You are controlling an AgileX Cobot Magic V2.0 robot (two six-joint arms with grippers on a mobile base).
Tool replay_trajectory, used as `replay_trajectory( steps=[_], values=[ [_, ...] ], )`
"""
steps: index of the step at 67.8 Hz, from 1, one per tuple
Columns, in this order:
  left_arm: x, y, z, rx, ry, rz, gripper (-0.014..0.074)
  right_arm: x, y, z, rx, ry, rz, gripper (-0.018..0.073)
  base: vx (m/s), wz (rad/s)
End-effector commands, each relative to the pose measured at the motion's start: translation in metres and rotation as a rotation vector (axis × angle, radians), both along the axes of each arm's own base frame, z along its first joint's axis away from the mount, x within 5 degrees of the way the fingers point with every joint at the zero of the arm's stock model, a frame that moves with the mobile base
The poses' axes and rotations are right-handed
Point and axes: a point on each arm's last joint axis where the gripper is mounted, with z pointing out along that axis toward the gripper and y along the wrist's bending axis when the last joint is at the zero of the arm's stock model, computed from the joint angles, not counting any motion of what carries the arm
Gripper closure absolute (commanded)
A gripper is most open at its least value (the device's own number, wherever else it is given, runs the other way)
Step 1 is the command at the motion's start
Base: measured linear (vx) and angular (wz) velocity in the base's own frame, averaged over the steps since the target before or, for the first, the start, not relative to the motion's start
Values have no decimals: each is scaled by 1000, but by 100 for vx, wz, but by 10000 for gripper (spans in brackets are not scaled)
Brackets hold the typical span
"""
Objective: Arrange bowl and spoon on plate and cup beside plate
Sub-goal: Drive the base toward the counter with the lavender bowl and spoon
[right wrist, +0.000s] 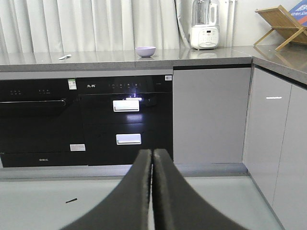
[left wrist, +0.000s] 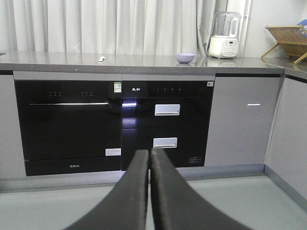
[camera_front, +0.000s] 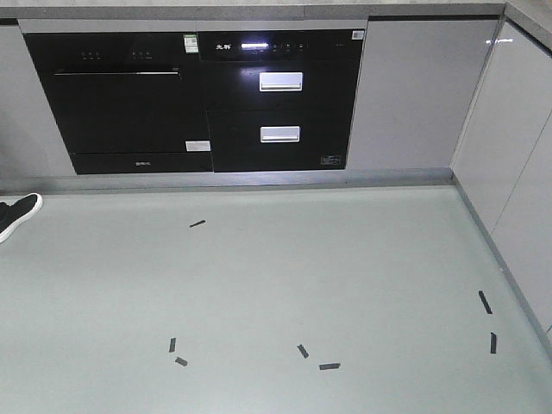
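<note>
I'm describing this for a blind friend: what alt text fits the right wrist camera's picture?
A closed black gripper points toward a grey kitchen counter holding a small purple bowl, a pale spoon further left and a white blender to the right. Black built-in ovens sit beneath the counter, with white curtains behind.

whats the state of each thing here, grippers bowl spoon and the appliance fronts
left gripper: shut, empty
right gripper: shut, empty
bowl: upright on the counter
spoon: lying flat on the counter, apart from the bowl
oven door: closed
drawers: both closed
control panel: lit
</note>
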Motion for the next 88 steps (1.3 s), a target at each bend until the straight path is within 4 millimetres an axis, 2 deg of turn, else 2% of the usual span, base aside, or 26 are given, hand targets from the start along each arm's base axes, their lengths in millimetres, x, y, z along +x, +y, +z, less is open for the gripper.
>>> replay_trajectory(
  steps=[1, 88],
  values=[
    [-2, 0, 16, -26, -110, 2, 603, -1, 0, 7, -8, -86, -3, 560, 0, 0],
    [-2, 0, 16, -26, -110, 2, 603, -1, 0, 7, -8, -86, -3, 560, 0, 0]
  ],
)
